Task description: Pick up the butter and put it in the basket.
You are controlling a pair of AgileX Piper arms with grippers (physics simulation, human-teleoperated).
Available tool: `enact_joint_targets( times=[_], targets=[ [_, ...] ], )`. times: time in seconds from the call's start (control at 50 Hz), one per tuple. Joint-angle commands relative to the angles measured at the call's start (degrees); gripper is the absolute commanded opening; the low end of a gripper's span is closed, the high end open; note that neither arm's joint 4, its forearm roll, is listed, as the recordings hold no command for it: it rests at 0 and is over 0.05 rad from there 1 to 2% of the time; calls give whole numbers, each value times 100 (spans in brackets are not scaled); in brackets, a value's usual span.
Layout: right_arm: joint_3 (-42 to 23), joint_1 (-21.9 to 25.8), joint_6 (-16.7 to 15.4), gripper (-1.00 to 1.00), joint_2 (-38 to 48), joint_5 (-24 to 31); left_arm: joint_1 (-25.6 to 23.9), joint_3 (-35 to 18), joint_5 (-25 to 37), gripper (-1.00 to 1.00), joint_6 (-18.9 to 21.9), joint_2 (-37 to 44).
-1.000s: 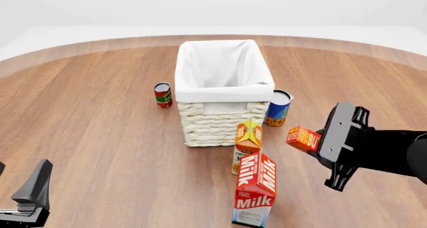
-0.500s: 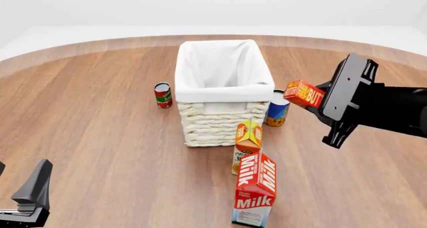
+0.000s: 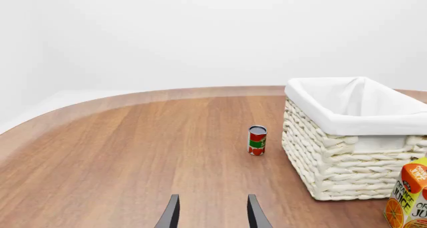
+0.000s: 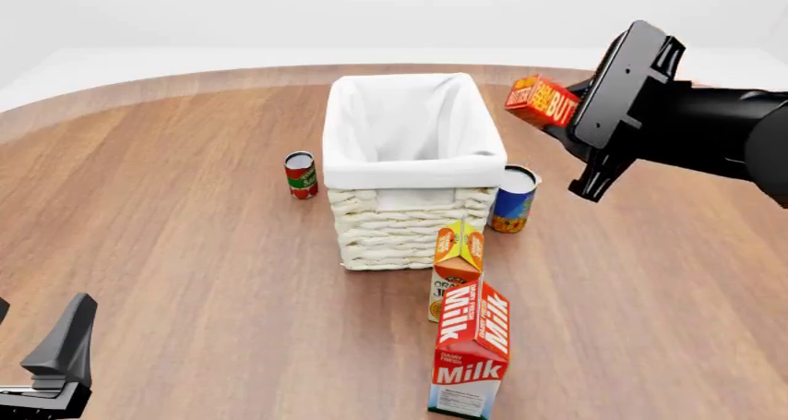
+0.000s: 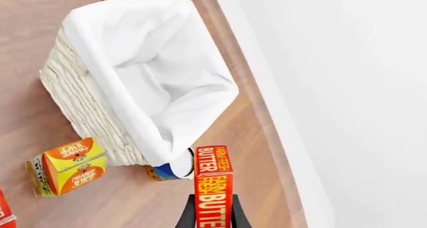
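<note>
The butter (image 4: 541,101), a small red-and-orange box with white lettering, hangs in the air just right of the basket's (image 4: 412,166) right rim, above rim height. My right gripper (image 4: 569,109) is shut on it, the arm reaching in from the right. In the right wrist view the butter (image 5: 213,184) stands between the fingers, with the basket (image 5: 93,107) and its white liner open beyond it. My left gripper (image 3: 212,214) is open and holds nothing, low over the table at the near left (image 4: 55,360).
An orange juice carton (image 4: 457,263) and a milk carton (image 4: 471,351) stand in front of the basket. A blue can (image 4: 514,198) sits beside the basket's right wall, under the butter. A red can (image 4: 301,174) stands to the basket's left.
My right gripper has risen and moved back with the butter, from table level at the right to a spot above and beside the basket's right rim. The left arm has not moved.
</note>
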Motion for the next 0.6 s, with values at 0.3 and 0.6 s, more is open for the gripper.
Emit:
enact_joint_targets(
  times=[0.3, 0.6],
  targets=[
    [-1072, 300, 30, -100, 922, -477, 0, 0, 0, 100, 0, 0],
    [-1382, 550, 201, -100, 1343, -686, 0, 0, 0, 100, 0, 0]
  ],
)
